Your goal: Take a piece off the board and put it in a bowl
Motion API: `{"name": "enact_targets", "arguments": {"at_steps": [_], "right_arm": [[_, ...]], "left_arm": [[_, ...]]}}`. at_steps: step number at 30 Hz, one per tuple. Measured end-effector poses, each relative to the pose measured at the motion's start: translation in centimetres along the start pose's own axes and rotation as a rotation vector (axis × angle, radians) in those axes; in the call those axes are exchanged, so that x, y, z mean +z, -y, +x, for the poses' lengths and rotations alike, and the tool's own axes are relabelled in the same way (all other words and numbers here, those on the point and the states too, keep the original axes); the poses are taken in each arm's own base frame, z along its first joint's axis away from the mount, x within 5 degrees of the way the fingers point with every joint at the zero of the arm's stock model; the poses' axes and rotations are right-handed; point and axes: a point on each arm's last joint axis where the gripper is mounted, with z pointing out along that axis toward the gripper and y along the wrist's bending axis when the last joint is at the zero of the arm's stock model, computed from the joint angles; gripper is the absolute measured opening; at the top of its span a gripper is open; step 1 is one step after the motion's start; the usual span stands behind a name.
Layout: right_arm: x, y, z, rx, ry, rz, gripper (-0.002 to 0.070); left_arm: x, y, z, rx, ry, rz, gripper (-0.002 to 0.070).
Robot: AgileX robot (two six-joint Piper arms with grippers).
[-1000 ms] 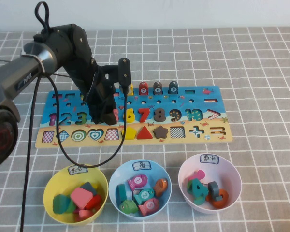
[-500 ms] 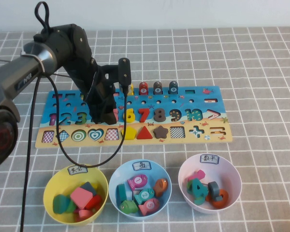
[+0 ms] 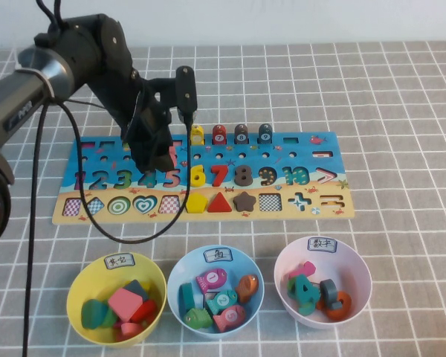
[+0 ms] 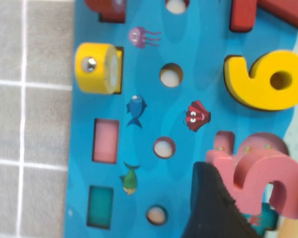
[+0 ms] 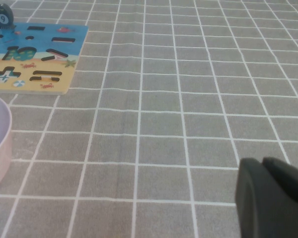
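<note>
My left gripper (image 3: pixel 161 158) hangs over the left half of the board (image 3: pixel 297 152). It is shut on the pink 5 (image 4: pixel 263 176) and holds it just above its pink slot (image 3: pixel 172 178). In the left wrist view one black finger (image 4: pixel 208 203) presses the piece's side; the other finger is out of view. The pale pink bowl (image 3: pixel 281 262) with its white tag stands at the front right and holds a teal 4 and other pieces. My right gripper (image 5: pixel 262 161) is shut and empty, low over bare cloth to the right of that bowl (image 5: pixel 0 144); it does not show in the high view.
A yellow bowl (image 3: pixel 82 277) and a light blue bowl (image 3: pixel 180 269) with pieces stand left of the pink one. The yellow 6 (image 3: pixel 198 175), the red 7 (image 3: pixel 220 175) and several pegs (image 3: pixel 219 134) sit on the board. A black cable (image 3: pixel 134 239) loops over the board's front edge.
My left gripper has risen and drawn back a little to the left, lifting the pink 5 out of its slot. The slot now shows.
</note>
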Motion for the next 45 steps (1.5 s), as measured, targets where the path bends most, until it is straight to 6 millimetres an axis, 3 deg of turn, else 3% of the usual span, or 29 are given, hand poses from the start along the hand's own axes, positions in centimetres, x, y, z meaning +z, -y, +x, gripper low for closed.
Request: {"name": "enact_targets", "arguments": {"at_steps": [6, 14, 19, 24, 30, 38, 45], "right_arm": [[0.0, 0.0, 0.0, 0.000, 0.000, 0.000, -0.0017], [0.0, 0.0, 0.0, 0.000, 0.002, 0.000, -0.0017], [0.0, 0.0, 0.0, 0.000, 0.002, 0.000, -0.0017], [0.0, 0.0, 0.0, 0.000, 0.002, 0.000, -0.0017], [0.0, 0.0, 0.0, 0.000, 0.002, 0.000, -0.0017], [0.0, 0.0, 0.0, 0.000, 0.002, 0.000, -0.0017], [0.0, 0.0, 0.0, -0.001, 0.002, 0.000, -0.0017]], "left_arm": [[-2.4, 0.2, -0.4, -0.198, 0.001, 0.010, 0.0320], [-6.4, 0.2, -1.5, -0.626, 0.078, -0.028, 0.0320], [-8.4, 0.6, -1.8, -0.757, 0.101, -0.043, 0.0320], [-10.0, 1.7, -3.5, -0.746, 0.111, -0.069, 0.0320], [-11.3, 4.5, -7.7, -0.674, 0.106, -0.104, 0.0319], [-11.7, 10.9, -14.7, -0.514, 0.109, -0.084, 0.0319], [-11.8, 14.9, -17.1, -0.460, 0.106, -0.036, 0.0319]]}}
